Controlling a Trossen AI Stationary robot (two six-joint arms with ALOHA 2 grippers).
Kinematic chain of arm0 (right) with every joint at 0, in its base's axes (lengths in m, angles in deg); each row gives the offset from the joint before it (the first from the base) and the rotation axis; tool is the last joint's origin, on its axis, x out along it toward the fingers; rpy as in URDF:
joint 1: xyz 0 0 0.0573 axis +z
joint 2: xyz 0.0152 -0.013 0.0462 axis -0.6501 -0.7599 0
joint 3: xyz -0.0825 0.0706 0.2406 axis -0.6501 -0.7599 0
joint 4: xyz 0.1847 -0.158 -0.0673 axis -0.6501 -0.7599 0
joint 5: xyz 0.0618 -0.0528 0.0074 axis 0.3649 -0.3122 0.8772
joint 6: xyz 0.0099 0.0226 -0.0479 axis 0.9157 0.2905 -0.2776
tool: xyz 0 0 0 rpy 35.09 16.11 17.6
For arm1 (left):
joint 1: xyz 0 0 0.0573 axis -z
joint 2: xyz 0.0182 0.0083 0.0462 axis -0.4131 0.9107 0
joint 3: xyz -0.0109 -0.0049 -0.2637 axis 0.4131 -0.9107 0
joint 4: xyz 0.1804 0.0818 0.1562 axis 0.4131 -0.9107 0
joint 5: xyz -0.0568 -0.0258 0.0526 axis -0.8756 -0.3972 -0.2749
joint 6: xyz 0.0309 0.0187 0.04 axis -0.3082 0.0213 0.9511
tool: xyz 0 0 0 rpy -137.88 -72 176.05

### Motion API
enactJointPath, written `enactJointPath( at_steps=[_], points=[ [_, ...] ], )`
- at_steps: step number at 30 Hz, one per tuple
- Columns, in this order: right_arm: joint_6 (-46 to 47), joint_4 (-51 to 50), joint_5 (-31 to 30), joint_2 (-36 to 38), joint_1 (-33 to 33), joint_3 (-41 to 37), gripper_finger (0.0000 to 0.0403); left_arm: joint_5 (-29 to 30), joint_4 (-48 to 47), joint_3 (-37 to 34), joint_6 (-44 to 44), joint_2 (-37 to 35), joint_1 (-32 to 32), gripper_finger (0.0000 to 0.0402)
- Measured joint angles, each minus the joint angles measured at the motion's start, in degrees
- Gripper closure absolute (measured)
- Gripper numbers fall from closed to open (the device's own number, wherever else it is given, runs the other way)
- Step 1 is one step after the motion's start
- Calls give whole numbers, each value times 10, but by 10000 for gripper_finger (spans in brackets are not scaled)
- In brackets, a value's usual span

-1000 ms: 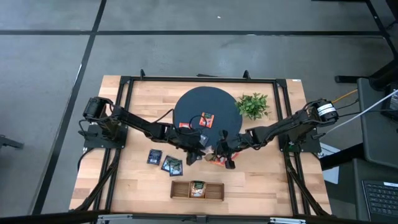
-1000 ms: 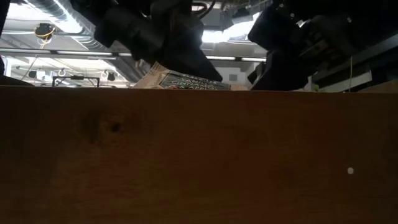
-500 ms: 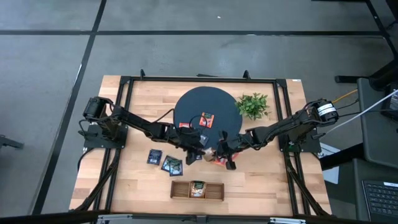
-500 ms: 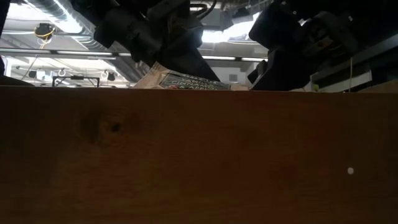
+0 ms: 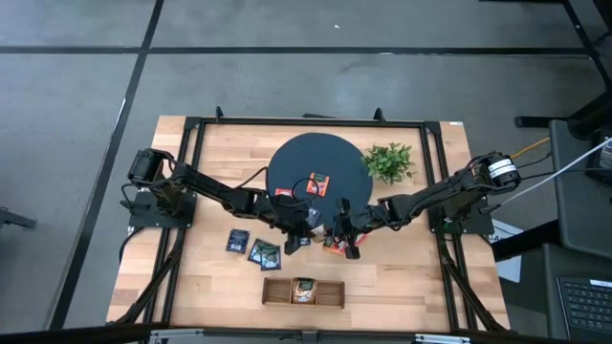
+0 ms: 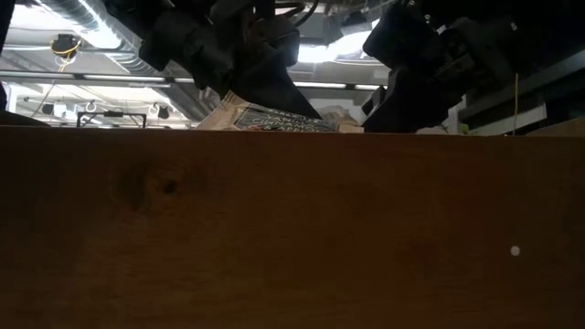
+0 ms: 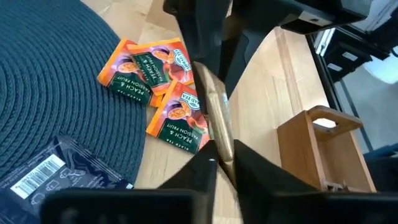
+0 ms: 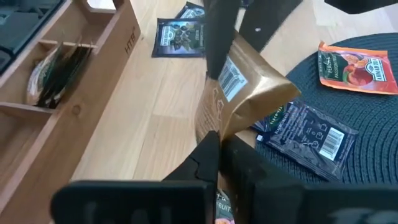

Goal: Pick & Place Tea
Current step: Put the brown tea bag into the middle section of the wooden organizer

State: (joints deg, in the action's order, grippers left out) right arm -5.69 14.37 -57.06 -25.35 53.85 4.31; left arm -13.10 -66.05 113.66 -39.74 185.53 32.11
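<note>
A beige tea sachet (image 8: 242, 93) hangs above the table between my two grippers, at the near edge of the round dark mat (image 5: 287, 172). My left gripper (image 7: 221, 163) is shut on one end of it and my right gripper (image 8: 219, 152) on the other; in the high view they meet at the table's middle, my left gripper (image 5: 307, 232) and my right gripper (image 5: 338, 237). Three orange-red sachets (image 7: 146, 62) lie at the mat's edge below. A navy sachet (image 8: 305, 134) lies flat on the mat. My left gripper pinches the sachet's end edge (image 7: 217, 127) between its two fingers, slanting down from the table's left. The sachet shows edge-on and is clear of the table. My right gripper pinches the opposite end (image 8: 217, 121) between its two fingers, slanting down from the table's right. The sachet rises from the fingers, buckled at one side (image 8: 277, 87).
Three navy sachets (image 5: 251, 247) lie on the bare wood to the left of the grippers. A narrow wooden tray (image 5: 330, 291) with sachets in its middle compartment stands near the front edge; its wall (image 6: 274, 228) fills the low view. A green plant (image 5: 389, 161) stands at the far right.
My left gripper has shut on the beige sachet that my right gripper holds up. Both arms have kept their places, and the sachet stays lifted between them.
</note>
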Motion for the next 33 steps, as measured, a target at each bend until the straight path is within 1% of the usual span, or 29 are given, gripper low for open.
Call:
enactJointPath(
  at_steps=[2,7,10,15,19,21,23,26,28,33],
  points=[
    [5,0,0,0,0,0,372,0,0,0,10,0,0,390],
    [33,0,0,0,0,0,366,7,-3,0,30,0,4,391],
    [56,-3,0,0,0,0,366,13,-3,0,63,0,10,394],
    [100,-11,15,0,-1,1,365,46,-16,0,130,0,20,394],
    [165,-13,21,0,-1,1,365,80,-35,1,198,0,24,394],
    [202,-15,22,0,-1,1,365,109,-49,0,248,0,30,392],
    [229,-14,21,0,-5,1,365,150,-56,0,305,0,35,391],
    [258,-12,22,0,-13,1,365,238,-72,0,375,0,45,392],
    [269,-12,22,0,-21,1,365,292,-68,0,410,0,51,393],
    [257,-5,21,0,-39,1,365,394,-65,0,495,0,72,392]
  ],
)
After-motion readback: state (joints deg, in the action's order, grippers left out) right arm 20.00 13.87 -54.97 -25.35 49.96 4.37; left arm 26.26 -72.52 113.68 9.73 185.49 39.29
